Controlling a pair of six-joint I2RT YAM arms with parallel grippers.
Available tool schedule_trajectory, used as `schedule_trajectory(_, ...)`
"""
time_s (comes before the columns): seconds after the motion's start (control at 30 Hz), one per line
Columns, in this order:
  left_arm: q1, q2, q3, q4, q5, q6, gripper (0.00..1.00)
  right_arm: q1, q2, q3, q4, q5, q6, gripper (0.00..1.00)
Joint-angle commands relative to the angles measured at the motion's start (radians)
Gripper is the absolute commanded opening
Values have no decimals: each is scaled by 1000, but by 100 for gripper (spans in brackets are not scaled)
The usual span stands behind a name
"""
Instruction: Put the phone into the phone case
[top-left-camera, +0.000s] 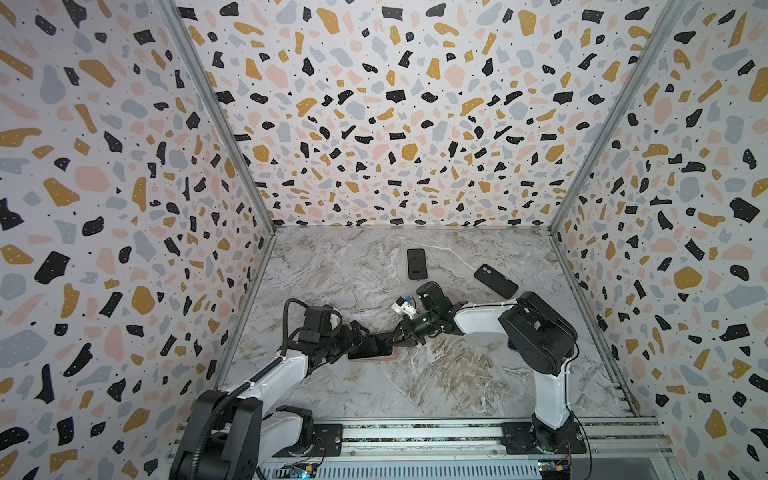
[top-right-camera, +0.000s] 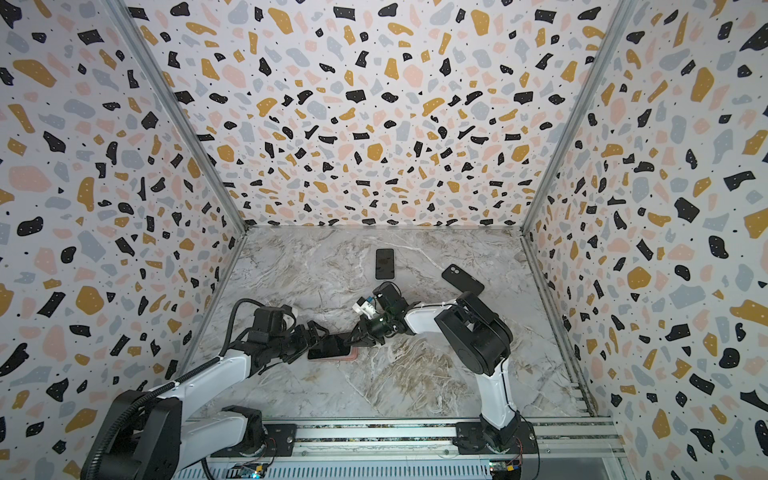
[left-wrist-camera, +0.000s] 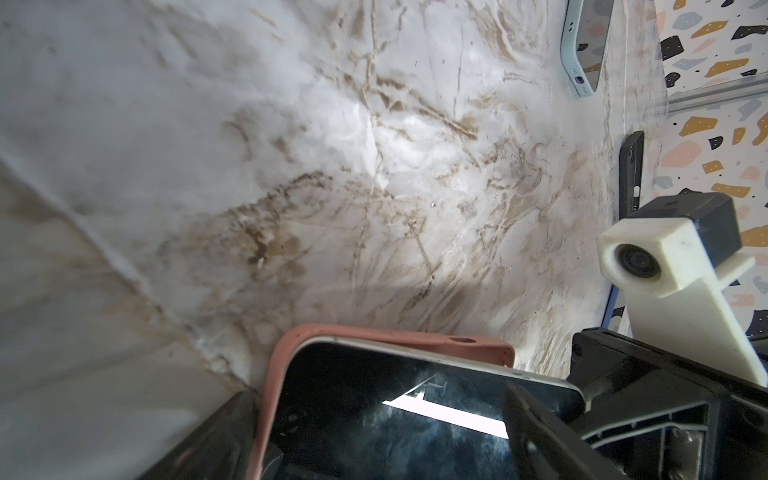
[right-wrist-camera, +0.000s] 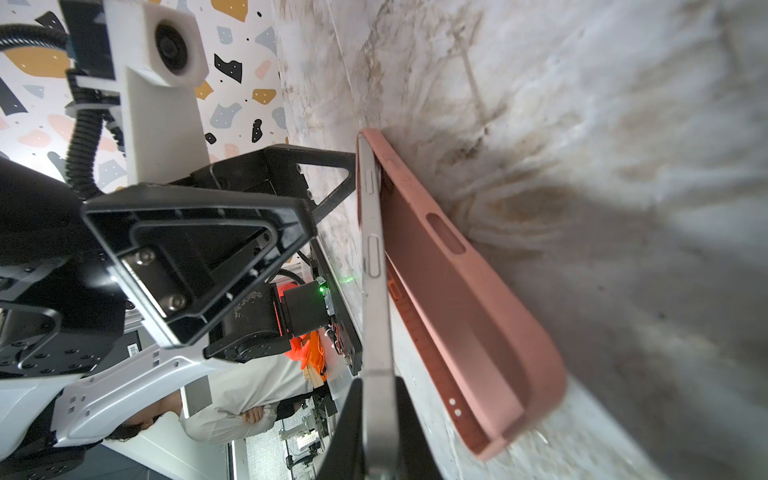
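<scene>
Marble top (top-left-camera: 457, 374): pinching raised end of phone (right-wrist-camera: 376, 257) in right gripper (top-left-camera: 395, 338), clamped tight, holding it tilted over pink case (right-wrist-camera: 457, 316), touching far end to case rim. Flanking that end with left gripper (top-left-camera: 362, 340), spread wide, gripping nothing.

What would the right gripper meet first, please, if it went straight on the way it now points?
Probably the left gripper, open over the far end of the phone that the right gripper is shut on and points along; depth is unclear.

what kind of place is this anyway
Probably a robotics lab test cell: left arm and right arm bolted to a metal rail, printed terrazzo panels boxing in a marble-look tabletop.
</scene>
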Motion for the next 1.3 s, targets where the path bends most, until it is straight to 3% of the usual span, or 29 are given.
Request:
schedule_trajectory(0.0,-1,-1,-21,6,16,-3,94,34,40,-4,-108,37,-21,0)
schedule_trajectory(1.27,-63,-65,-73,118,27,-101,95,67,25,-26,-49,161,43,1)
